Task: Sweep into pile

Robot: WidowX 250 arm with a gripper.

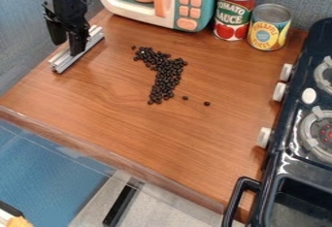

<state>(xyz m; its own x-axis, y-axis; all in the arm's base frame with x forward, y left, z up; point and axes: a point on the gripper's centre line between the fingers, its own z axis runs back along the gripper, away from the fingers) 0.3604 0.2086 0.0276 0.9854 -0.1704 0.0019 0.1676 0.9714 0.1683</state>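
My black two-finger claw [70, 39] hangs at the camera view's upper left, by a silver grooved metal bar [63, 62], and is open. Small, round, dark beans [167, 76] form an uneven, elongated patch near the middle of the brown wooden bench [142, 134], two lying apart at its lower right.
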